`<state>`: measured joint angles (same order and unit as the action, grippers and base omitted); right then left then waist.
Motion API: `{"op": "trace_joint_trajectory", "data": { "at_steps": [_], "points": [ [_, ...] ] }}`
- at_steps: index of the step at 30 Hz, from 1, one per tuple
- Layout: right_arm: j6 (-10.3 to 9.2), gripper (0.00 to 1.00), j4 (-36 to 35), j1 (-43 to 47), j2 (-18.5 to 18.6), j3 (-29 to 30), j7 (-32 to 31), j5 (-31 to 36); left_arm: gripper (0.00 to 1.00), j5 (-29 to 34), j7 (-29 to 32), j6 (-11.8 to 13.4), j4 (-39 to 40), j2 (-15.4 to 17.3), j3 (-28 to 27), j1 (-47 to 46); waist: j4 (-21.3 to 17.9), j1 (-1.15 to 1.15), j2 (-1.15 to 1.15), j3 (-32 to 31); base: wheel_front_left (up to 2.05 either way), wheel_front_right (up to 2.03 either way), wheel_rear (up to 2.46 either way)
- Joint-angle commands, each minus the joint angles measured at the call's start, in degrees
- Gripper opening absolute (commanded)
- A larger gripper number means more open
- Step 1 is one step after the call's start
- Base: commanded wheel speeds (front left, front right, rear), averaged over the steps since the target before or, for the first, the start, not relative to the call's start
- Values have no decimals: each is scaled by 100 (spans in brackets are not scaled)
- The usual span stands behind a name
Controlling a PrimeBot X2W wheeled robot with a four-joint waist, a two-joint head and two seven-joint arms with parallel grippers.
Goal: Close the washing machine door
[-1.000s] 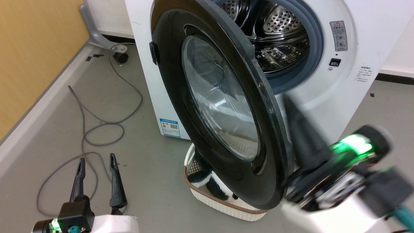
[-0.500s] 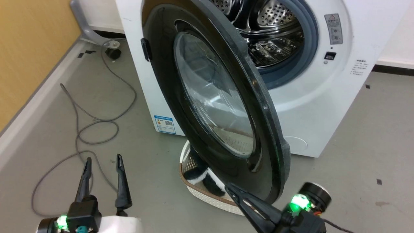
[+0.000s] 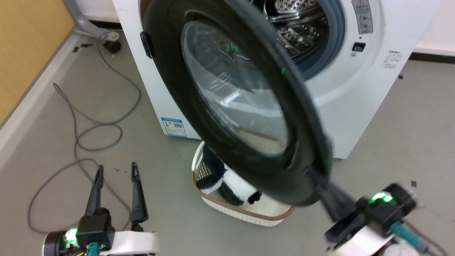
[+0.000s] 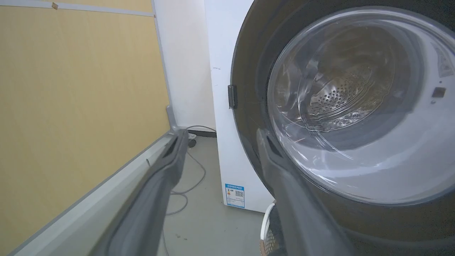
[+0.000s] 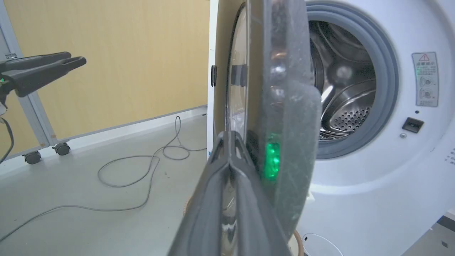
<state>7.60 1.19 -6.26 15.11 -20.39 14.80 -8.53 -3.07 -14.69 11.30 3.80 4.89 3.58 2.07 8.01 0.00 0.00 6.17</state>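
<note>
**Labels.** A blue sticker [image 3: 173, 127] sits low on the left front corner of the washing machine [image 3: 355, 106]. It carries a small square code and print too fine to read. Right of the round opening is a grey warning label [image 3: 362, 16] with a red triangle and two round pictograms, wording illegible. Below it is a black latch slot [image 3: 358, 46]. Further right are a few lines of tiny print [image 3: 391, 58], unreadable.

**Fingers.** The left gripper [image 3: 117, 166] hangs at lower left over the grey floor, fingers spread wide, holding and touching nothing. A loose grey cable [image 3: 81, 135] lies on the floor beyond it. Its wrist view looks between the fingers toward the black hinge tab [image 4: 232, 96]. The right gripper [image 3: 318, 183] is at lower right, fingers pressed together with nothing between them. Their tips rest against the lower rim of the washing machine door [image 3: 231, 99]. A green glow [image 5: 273, 160] reflects on that rim.

**Door.** It is open, swung well out from the machine's front and edge-on in the right wrist view. Its glossy face is turned toward the left gripper. The steel drum [image 3: 291, 21] and grey gasket [image 3: 328, 46] are exposed behind it.

**Hidden or unclear.**
- The door covers the left part of the opening and the rear of a cream basket [image 3: 245, 213] on the floor beneath.
- A plush penguin [image 3: 231, 185] lies in the basket, its upper part behind the door.
- The machine's top is cut off by the head view's edge.
- The right gripper is motion-blurred in the head view, so the exact contact spot is hard to fix there.
</note>
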Motion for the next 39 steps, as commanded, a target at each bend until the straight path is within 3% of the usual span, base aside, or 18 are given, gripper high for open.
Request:
{"op": "trace_joint_trajectory", "data": {
  "at_steps": [1,17,30,39],
  "points": [
    [-11,0,83,-152,-13,165,19,32,100,48,-30,-34,1,-23,13,-104,17,0,0,81,0,0,0],
    [-11,0,1474,-2051,282,1611,20,365,100,38,-30,-1,58,-171,293,-769,296,0,0,1222,0,0,0],
    [-11,0,2785,-3844,704,1888,20,836,100,-17,-30,82,65,-198,395,-1110,393,0,0,1649,0,0,0],
    [-11,0,3704,-4665,738,2103,20,1067,100,-88,-30,151,73,-200,447,-1165,436,0,0,1731,0,0,0]
  ]
}}
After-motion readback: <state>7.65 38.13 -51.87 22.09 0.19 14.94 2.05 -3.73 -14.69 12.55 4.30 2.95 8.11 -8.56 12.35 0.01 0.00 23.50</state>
